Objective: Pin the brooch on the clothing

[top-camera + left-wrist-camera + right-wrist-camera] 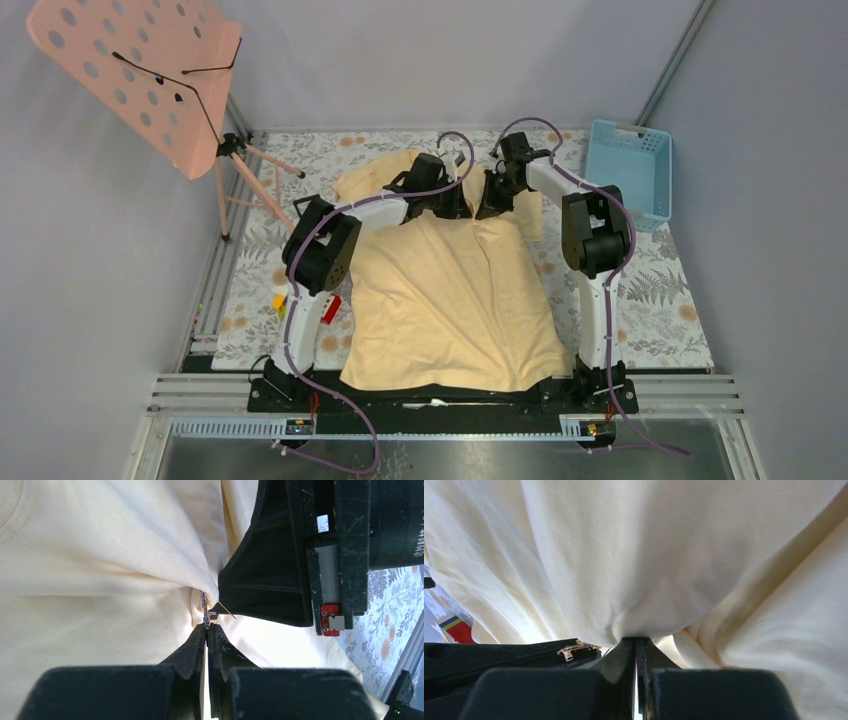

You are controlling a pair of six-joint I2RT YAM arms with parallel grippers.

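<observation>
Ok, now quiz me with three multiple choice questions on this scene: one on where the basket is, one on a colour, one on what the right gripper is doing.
1. Where is the basket?
A. far right of the table
B. near left edge
C. middle

2. What colour is the music stand?
A. green
B. black
C. pink

3. The right gripper is:
A. wide open in the air
B. shut on a fold of the shirt
C. lifting the basket

Answers:
1 A, it sits by the far right corner in the top view.
2 C, its perforated plate is pink.
3 B, cloth bunches into its closed tips.
</observation>
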